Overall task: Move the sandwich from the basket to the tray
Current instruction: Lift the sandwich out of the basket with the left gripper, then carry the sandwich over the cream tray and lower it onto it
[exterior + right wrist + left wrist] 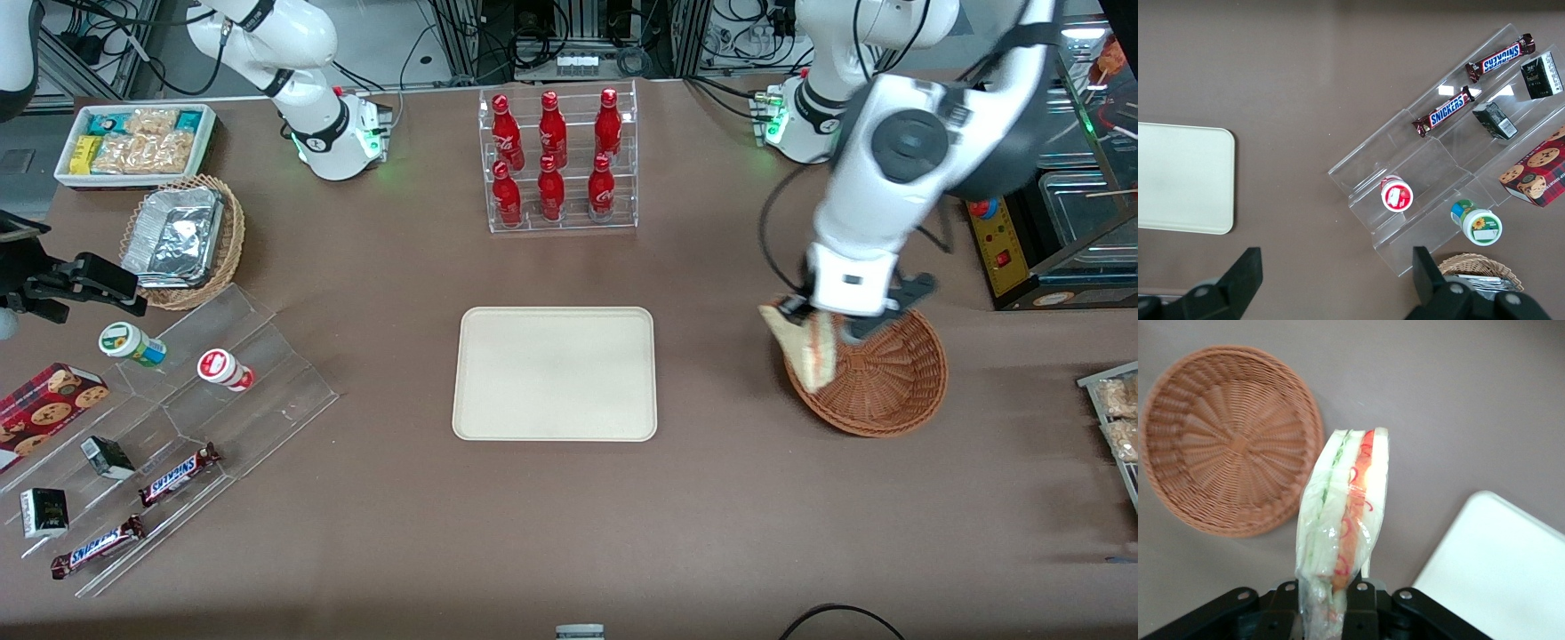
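- We see a brown table (569, 498) with the cream tray (555, 373) lying bare near its middle and a clear rack of red bottles (557, 158) farther from the front camera than the tray.
- We find the reddish-brown basket (880, 382) toward the working arm's end of the table, well apart from the tray, with nothing lying in it in the wrist view.
- Our left gripper (822, 324) hangs above the basket's rim on the side nearest the tray.
- Its fingers are clamped on the sandwich (807, 348); the wrist view shows the wrapped wedge pinched at one end between the black fingers (1361, 603), with green and red filling along its edge.
- The sandwich is lifted clear of the basket, over the rim and the bare table just beside it, tilted with its free end pointing down.
- Toward the parked arm's end we see a tan wicker basket (222, 258) with a foil container (174, 236), a white bin of snacks (133, 142) and a clear stepped stand (258, 391) with Snickers bars (178, 473).
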